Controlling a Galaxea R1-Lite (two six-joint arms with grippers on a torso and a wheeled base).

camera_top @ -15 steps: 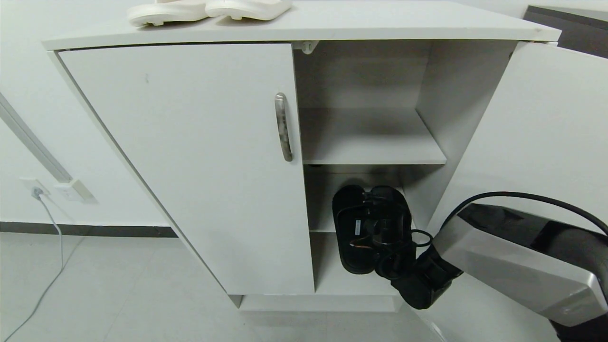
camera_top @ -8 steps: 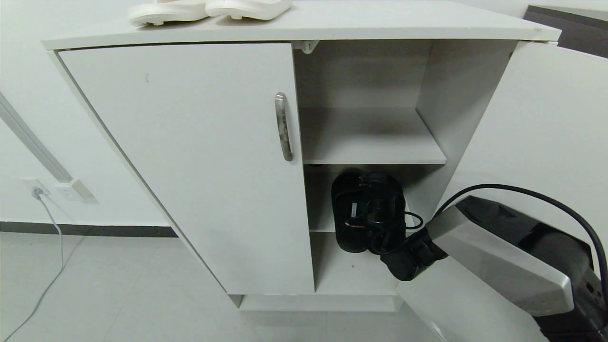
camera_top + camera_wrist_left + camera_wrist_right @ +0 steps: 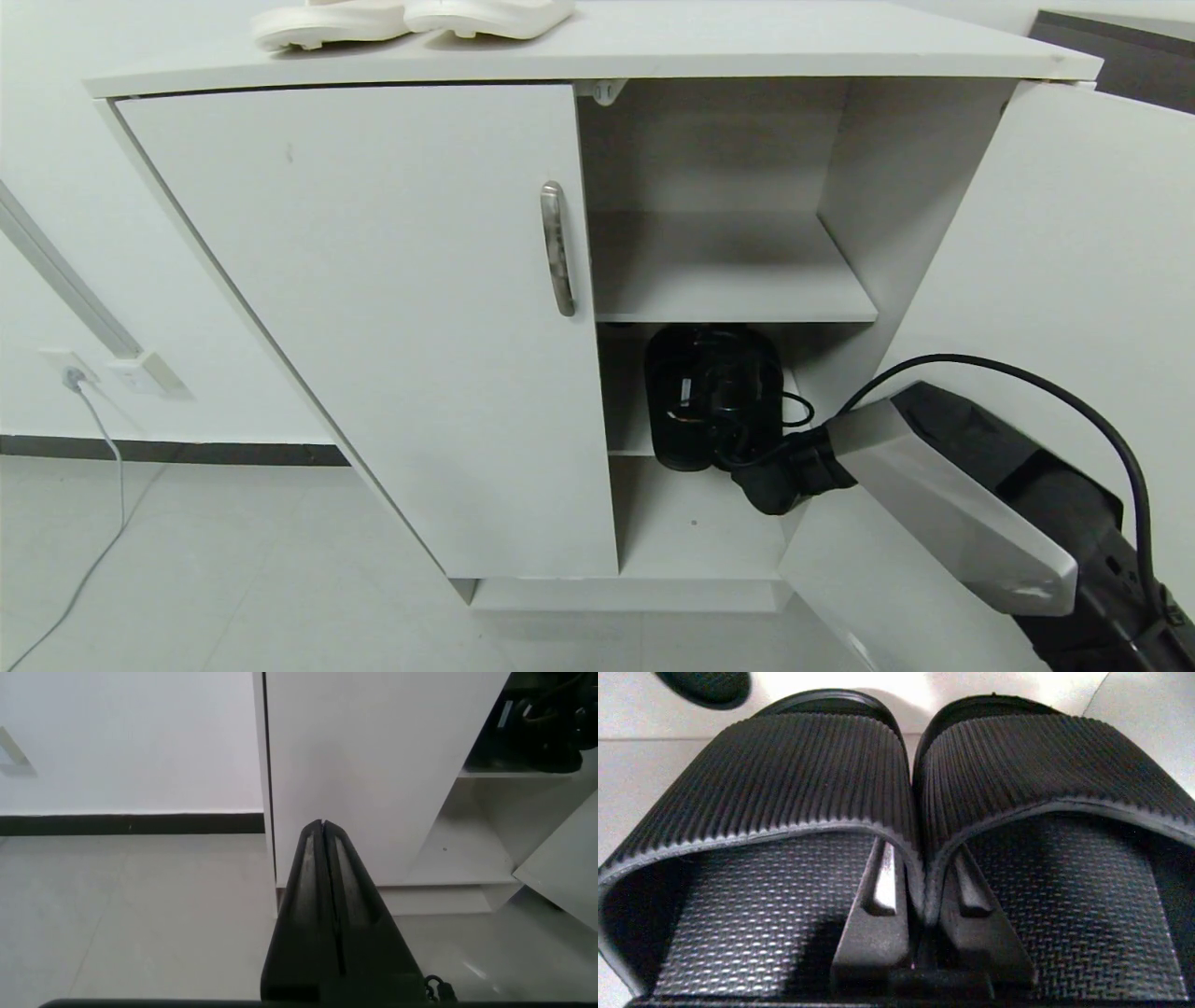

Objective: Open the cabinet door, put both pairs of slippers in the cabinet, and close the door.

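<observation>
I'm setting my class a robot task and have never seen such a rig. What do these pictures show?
A wheeled robot with two arms. One picture looks down from its head; the other two come from its wrist cameras. Before it stands a white cabinet, right door open. The right gripper is shut on a pair of black slippers, held inside the middle compartment. White slippers lie on the cabinet's top. The left gripper, shut and empty, hangs above the floor.
</observation>
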